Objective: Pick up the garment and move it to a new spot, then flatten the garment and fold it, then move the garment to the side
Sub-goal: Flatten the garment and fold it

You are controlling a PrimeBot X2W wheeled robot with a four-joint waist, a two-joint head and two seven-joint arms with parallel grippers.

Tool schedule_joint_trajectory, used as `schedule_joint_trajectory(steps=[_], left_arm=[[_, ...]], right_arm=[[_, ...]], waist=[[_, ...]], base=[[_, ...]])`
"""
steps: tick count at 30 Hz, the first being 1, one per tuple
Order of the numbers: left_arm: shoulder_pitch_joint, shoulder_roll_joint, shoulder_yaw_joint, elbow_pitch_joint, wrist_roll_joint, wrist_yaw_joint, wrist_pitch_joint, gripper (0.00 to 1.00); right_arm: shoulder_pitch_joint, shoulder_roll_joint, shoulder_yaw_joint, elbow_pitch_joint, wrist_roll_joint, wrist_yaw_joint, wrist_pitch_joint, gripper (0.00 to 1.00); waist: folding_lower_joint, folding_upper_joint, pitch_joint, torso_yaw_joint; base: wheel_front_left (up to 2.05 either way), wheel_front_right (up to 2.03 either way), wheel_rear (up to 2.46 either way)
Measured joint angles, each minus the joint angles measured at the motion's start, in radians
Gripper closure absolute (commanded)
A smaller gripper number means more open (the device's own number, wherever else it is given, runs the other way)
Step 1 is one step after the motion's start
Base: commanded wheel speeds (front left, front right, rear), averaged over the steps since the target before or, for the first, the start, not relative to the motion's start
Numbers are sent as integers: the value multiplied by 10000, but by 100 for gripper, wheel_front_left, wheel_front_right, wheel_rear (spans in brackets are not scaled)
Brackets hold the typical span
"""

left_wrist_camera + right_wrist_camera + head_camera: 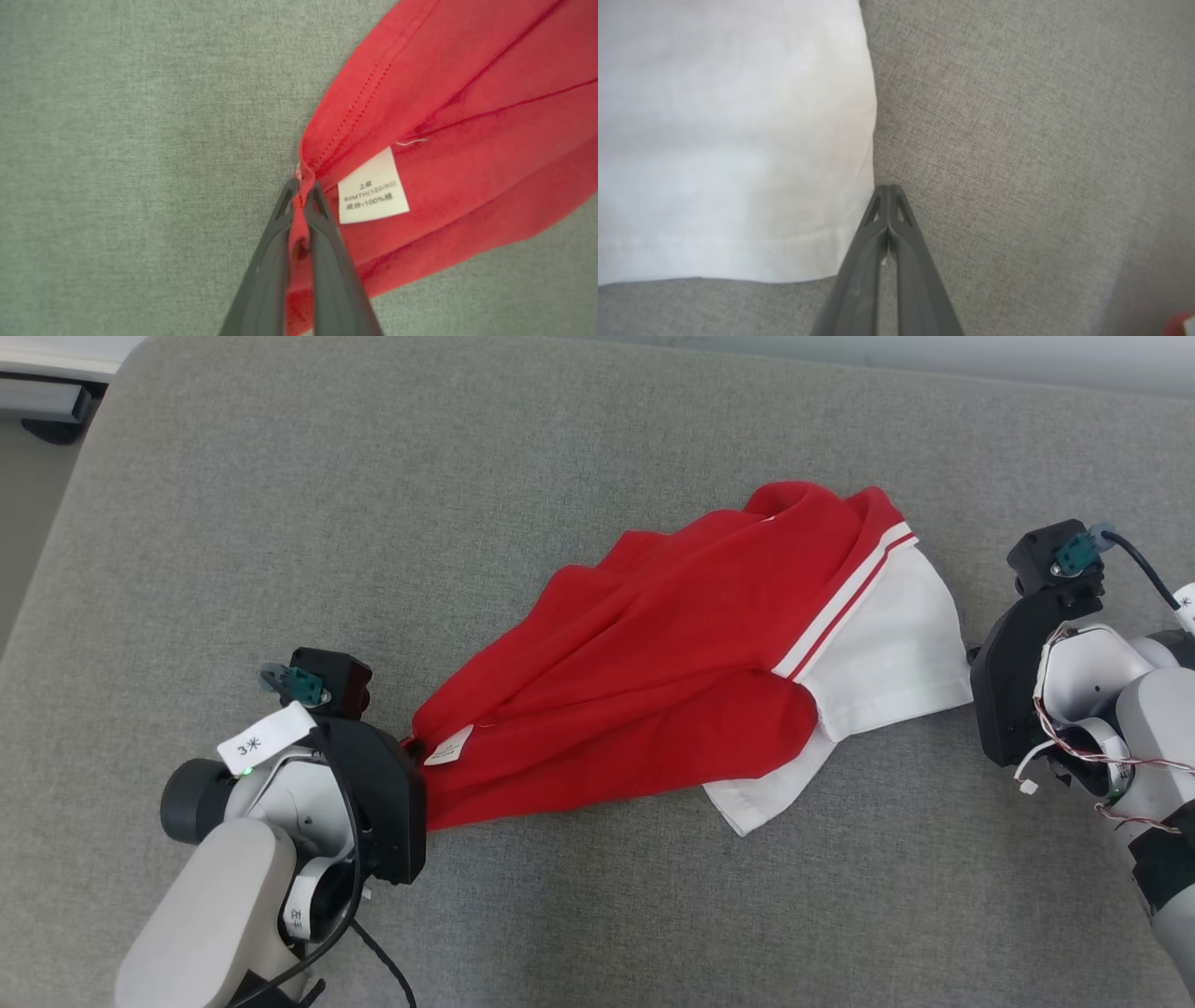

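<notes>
The red-and-white shirt (653,681) is lying bunched on the grey cloth-covered desk (280,523). Its long axis is running diagonally in the head view, from the robot's near left up toward its right. The red body is gathering into folds at the left end, and the white sleeve (896,635) is spreading flat at the right end.

The left pincer (303,191) is clenching on the corner of the red hem. A ridge of red cloth is showing between its fingers, just beside the white care label (373,185).

The right pincer (888,189) is sitting at the opposite end with its fingers pressed together. Their tips are resting just beside the sleeve's outer edge. No white cloth is plainly showing between them, so it cannot be told whether any fabric is caught. It looks more like an empty pinch on the desk.

Lifting the shirt to a new spot is likely turning on that right-hand relation. The sleeve edge is lying just to the left of the right pincer in its wrist view, touching or nearly so. If only the left end is held, the shirt would probably trail and twist along its axis.

Nothing else is lying near the shirt. The desk's left edge is well apart from it.
</notes>
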Motion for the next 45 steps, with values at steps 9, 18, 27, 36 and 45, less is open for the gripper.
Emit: schedule_joint_trajectory(steps=[9, 18, 27, 36, 45], left_arm=[[8, -27, 182, 128, 31, 31, -658, 100], [99, -69, 136, 226, 35, 29, -917, 100], [191, -148, 40, 242, 35, 19, -1057, 100], [141, -293, -15, 311, 33, -8, -1147, 100], [140, -290, 8, 594, 4, -81, -1315, 100]], right_arm=[[-55, -84, -159, 138, -545, -550, -924, 100], [67, 173, -109, 40, -460, -552, -1572, 0], [190, 431, 280, -8, -614, -510, -1919, 0], [278, 468, 456, 314, -711, -510, -1918, 88], [370, 451, 458, 518, -886, -631, -1814, 100]], waist=[[1, 1, -259, -86], [0, 0, -353, -183], [0, 0, -218, -207], [0, 0, -133, -101], [0, 1, -297, -196]], base=[[0, 0, 0], [0, 0, 0], [0, 0, 0], [0, 0, 0], [0, 0, 0]])
